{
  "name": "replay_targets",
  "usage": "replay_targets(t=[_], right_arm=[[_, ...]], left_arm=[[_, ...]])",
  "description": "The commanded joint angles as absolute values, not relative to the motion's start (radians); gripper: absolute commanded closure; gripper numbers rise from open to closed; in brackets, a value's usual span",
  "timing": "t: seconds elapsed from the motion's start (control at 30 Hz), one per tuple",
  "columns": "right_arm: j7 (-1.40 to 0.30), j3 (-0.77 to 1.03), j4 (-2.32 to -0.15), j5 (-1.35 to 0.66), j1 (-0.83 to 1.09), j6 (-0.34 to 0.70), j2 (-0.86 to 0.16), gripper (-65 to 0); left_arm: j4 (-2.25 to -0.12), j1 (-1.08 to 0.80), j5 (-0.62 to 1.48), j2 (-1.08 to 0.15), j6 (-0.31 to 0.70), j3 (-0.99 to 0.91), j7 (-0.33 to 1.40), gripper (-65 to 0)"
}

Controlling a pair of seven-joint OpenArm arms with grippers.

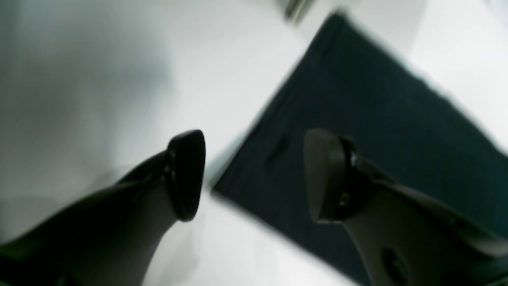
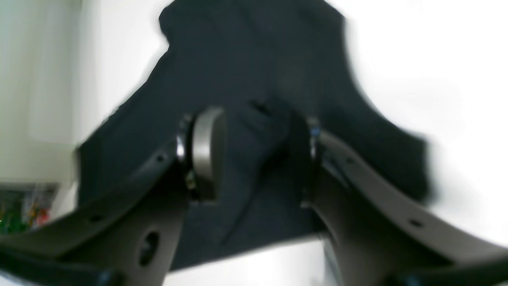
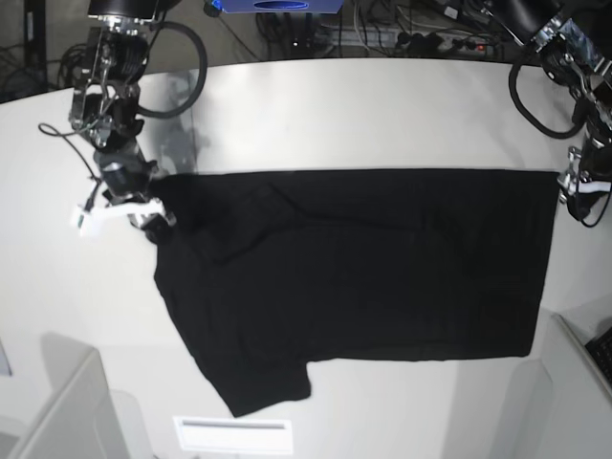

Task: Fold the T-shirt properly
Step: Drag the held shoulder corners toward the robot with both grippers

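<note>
The T-shirt (image 3: pixel 363 268) lies spread plain black side up on the white table (image 3: pixel 363 115), one short sleeve (image 3: pixel 263 387) pointing to the front edge. At the shirt's far-left corner my right gripper (image 3: pixel 153 215) hovers. In the right wrist view the right gripper (image 2: pixel 256 157) is open, and the T-shirt (image 2: pixel 254 59) lies flat below its empty jaws. My left gripper (image 3: pixel 572 186) is at the far-right corner. In the left wrist view the left gripper (image 1: pixel 256 176) is open above the edge of the T-shirt (image 1: pixel 377 119), holding nothing.
Cables and a blue unit (image 3: pixel 277 5) run along the table's back edge. A white slotted plate (image 3: pixel 232 435) sits at the front edge. Grey panels stand at the front left (image 3: pixel 76 411) and front right (image 3: pixel 574 382).
</note>
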State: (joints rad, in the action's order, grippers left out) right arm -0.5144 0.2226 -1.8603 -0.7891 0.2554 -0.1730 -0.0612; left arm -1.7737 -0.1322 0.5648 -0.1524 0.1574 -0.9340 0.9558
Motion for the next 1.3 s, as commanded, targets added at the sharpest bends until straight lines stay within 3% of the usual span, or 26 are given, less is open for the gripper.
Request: replay_targets(t=[0.0,0.1,0.2,0.37,0.57,0.83,1.27], right_arm=[[-0.476,0.22,-1.905,-0.805,0.274,-0.165,-0.065,-28.4],[-0.424,0.217,-1.943,-0.806,0.363,-0.165,-0.047,-29.0],[-0.404,0.225,-1.948,-0.808,0.424,-0.165,-0.004,-33.6],[-0.406,0.223,-1.937,-0.808,0.472,-0.163,0.054,-38.3],[-0.406,0.217,-1.937,-0.808,0.475,-0.162,0.061,-38.4],[-0.406,0.219,-1.937,-0.808,0.483,-0.16,0.062,-38.4],[-0.406,0.217,-1.91,-0.808,0.473,-0.159,0.059,-38.4]], left_arm=[[-1.791,-0.139,0.576,-0.16,0.193,-0.969,0.935,-38.2],[-1.788,-0.18,0.57,-0.128,0.283,-1.033,0.935,-38.2],[-1.739,-0.202,0.568,-0.116,0.349,-1.073,0.934,-38.2],[-1.572,-0.205,0.567,-0.127,0.403,-1.086,0.875,-38.2],[-1.488,-0.237,0.568,-0.174,0.403,-0.967,0.71,-38.2],[-1.392,-0.173,0.568,-0.177,0.403,-0.966,0.707,-38.2],[-1.448,-0.142,0.576,-0.176,0.407,-0.964,0.705,-38.2]])
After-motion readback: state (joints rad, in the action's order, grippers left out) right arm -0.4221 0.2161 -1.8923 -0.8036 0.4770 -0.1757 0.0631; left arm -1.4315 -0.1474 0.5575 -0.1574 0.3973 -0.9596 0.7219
